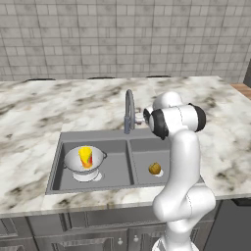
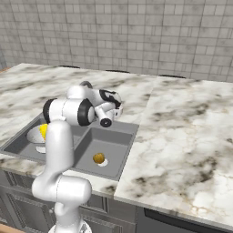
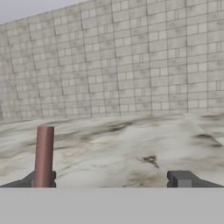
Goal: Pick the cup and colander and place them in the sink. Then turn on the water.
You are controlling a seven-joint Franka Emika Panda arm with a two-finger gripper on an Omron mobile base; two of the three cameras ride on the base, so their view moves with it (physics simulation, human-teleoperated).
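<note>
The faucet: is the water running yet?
Off, as far as the pictures show. No blue stream falls from the faucet into the sink in the left base view, where the cup stands inside the colander.

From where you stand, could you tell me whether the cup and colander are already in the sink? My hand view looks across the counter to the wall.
Observer: Yes, the colander sits in the left basin of the sink.
Operator: Thank you. And where is the cup?
Observer: The cup stands inside the colander.
Operator: Is the water running yet?
Observer: No, no stream falls from the faucet.
</note>
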